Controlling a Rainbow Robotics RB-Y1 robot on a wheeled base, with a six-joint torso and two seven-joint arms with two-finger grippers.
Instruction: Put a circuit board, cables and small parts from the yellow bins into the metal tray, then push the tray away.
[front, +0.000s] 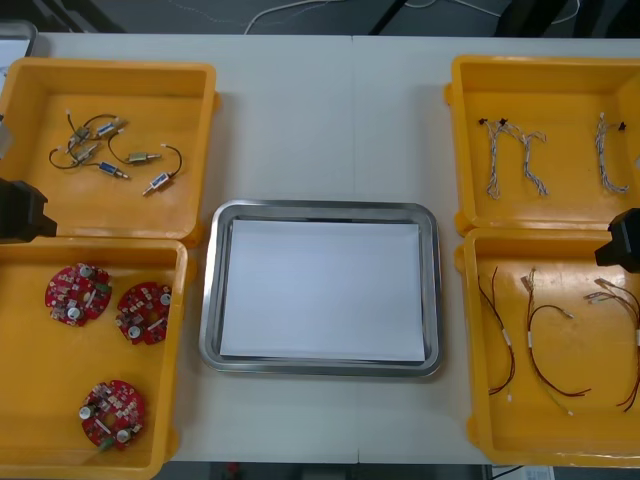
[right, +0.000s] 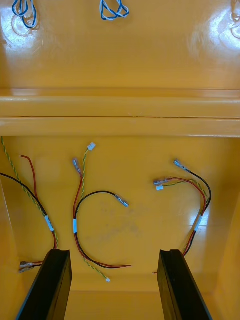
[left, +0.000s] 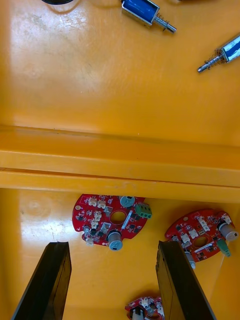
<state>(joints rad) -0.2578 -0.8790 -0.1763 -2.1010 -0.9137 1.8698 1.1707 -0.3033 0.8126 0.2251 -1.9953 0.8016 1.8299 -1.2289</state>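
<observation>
The metal tray (front: 320, 209), white inside and holding nothing, lies mid-table. Three round red circuit boards (front: 78, 293) rest in the near left yellow bin (front: 40, 385). My left gripper (left: 112, 246) hangs open over that bin; one board (left: 111, 220) lies just beyond its fingers and another (left: 200, 235) by the right finger. In the front view it shows at the left edge (front: 20, 210). My right gripper (right: 114, 252) stands open above the red and yellow cables (right: 75, 226) in the near right bin (front: 560, 425), and shows at the right edge (front: 625, 240).
Small metal parts (front: 110, 155) with black cables fill the far left bin (front: 110, 67); two of them (left: 147, 12) lie past the bin wall. Twisted blue and white cables (front: 510, 155) lie in the far right bin (front: 560, 90). Bare table surrounds the tray.
</observation>
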